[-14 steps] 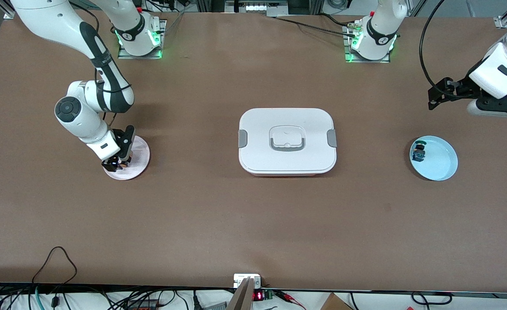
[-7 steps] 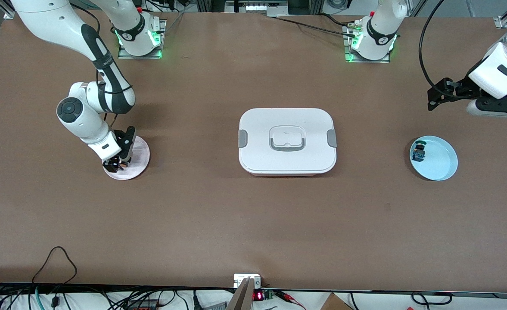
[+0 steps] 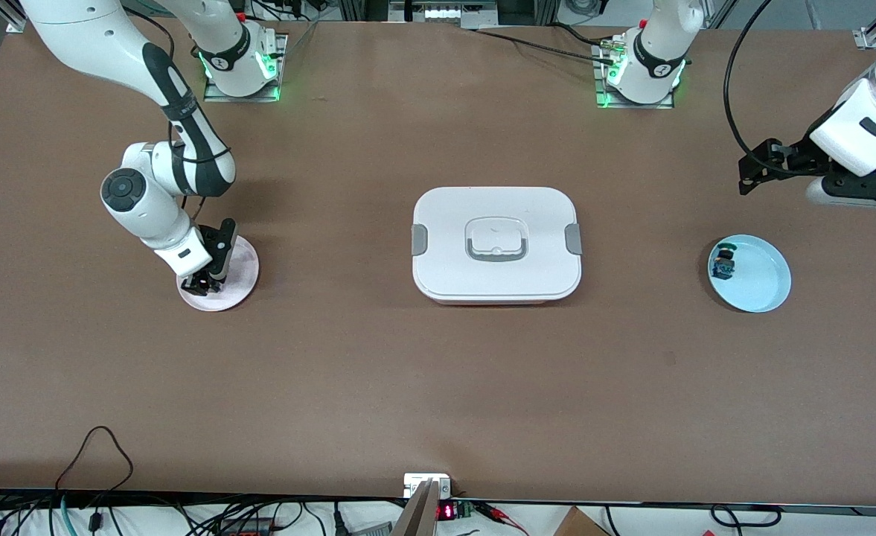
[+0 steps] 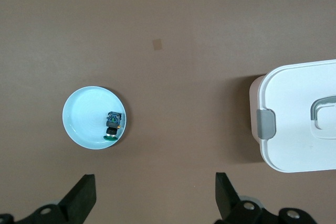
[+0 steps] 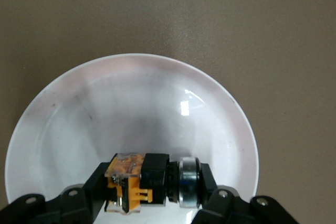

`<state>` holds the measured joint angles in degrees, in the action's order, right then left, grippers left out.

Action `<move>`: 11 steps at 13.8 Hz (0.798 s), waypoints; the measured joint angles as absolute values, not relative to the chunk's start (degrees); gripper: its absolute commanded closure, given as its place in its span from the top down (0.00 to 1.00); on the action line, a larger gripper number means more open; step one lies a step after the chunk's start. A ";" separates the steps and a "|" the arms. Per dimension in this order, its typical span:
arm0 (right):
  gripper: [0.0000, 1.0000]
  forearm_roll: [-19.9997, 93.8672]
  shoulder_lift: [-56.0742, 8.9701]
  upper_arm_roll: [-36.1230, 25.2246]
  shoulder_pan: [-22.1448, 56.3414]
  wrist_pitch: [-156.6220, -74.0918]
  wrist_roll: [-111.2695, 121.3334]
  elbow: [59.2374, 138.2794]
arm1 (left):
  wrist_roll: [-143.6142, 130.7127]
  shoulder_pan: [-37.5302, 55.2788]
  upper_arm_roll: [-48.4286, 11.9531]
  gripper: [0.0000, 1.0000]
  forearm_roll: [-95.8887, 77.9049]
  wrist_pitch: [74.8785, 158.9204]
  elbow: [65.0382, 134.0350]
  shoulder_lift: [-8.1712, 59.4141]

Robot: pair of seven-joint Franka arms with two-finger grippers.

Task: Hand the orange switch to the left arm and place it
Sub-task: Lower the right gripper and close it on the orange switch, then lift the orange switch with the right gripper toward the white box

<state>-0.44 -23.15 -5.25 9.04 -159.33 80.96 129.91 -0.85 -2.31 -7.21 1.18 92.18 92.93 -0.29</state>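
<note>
While the orange switch lies on its side in the pink plate, toward the right arm's end of the table from the box, the right gripper has its fingers pressed in on the switch's two ends — clenched on it, with the silvery band showing between the pads in the right wrist view. Judging from that, the step in hand is the pick, and it looks barely secured: the switch is tiny and the grip sits low on it, so the lift should go straight up and slowly, clear of the plate's raised rim, before any sideways travel. A tilt or drag here could tip the plate or twist the part out of the fingers.

From the box toward the left arm's end of the table, the left gripper hangs high above the brown table, fingers spread wide and holding nothing; that arm waits. Below and near it sits the blue plate with a green-capped switch in it — not the part wanted.

For the handover, the carrying arm would do well to rise above the box lid or swing around it on the side nearer the front camera, meeting the left gripper well apart from the box's clips and handle.
</note>
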 measured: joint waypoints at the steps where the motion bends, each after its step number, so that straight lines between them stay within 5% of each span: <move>1: 0.12 -0.44 -23.13 -5.25 9.04 -159.41 80.96 129.90 | -0.85 -2.31 -7.21 1.00 1.18 92.18 92.92 -0.29; 4: 0.00 -0.44 -22.63 -5.15 9.13 -159.39 80.97 129.78 | -0.85 -2.31 -7.21 1.00 1.18 92.18 92.91 -0.29; 11: 0.00 0.85 -18.14 0.54 9.29 -143.64 80.98 122.32 | -0.85 -2.33 -7.20 1.00 1.18 91.57 92.91 -0.28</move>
<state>0.85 -18.14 0.54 9.29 -143.64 80.98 122.32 -0.85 -2.33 -7.20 1.18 91.57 92.91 -0.28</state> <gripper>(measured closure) 0.282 0.000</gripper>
